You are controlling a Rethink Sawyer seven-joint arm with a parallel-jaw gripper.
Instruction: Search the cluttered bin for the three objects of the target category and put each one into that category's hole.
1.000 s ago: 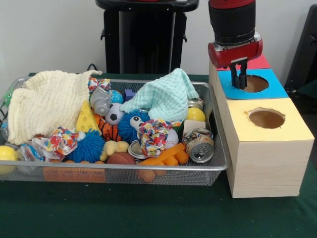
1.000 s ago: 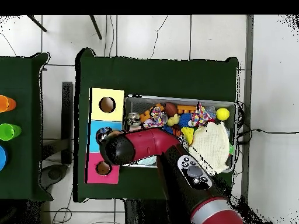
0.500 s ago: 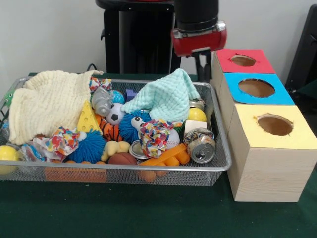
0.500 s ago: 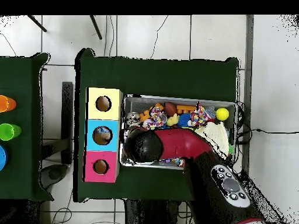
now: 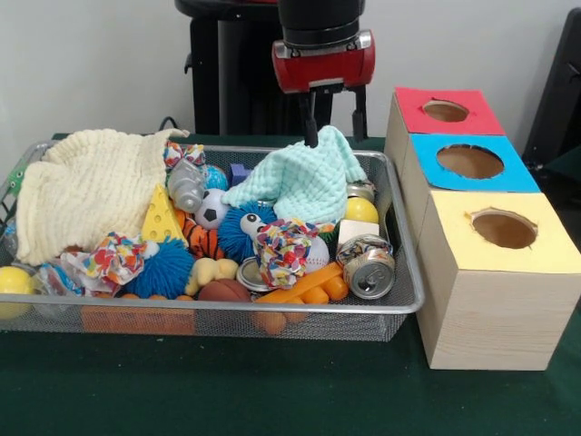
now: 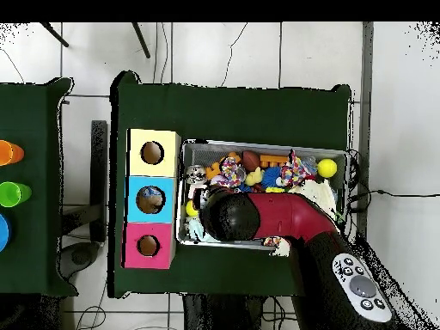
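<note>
I see the red and black end effector (image 5: 333,116) hanging at the top centre of the front frame, its two dark fingers (image 5: 310,118) spread apart and pinching nothing, pointing straight down just above the peak of the mint-green knitted cloth (image 5: 301,178). That cloth lies draped in the upper right part of the silver wire-mesh bin (image 5: 218,313) on the green bench (image 5: 272,391).

Low and right in the bin, a crushed silver drink can (image 5: 367,265) lies on its side, long axis running toward the lower right of the frame, its round end facing the camera. Just left of it an orange plastic toy (image 5: 310,284) lies long-ways, tilted up to the right.

At the right of the frame stands the wooden box (image 5: 490,309) with three round holes: the red-topped hole (image 5: 445,111) uppermost, the blue-topped hole (image 5: 470,161) in the middle, the yellow-topped hole (image 5: 504,229) lowest.

In the overhead frame, the arm (image 6: 284,215) covers the bin's lower left part.
</note>
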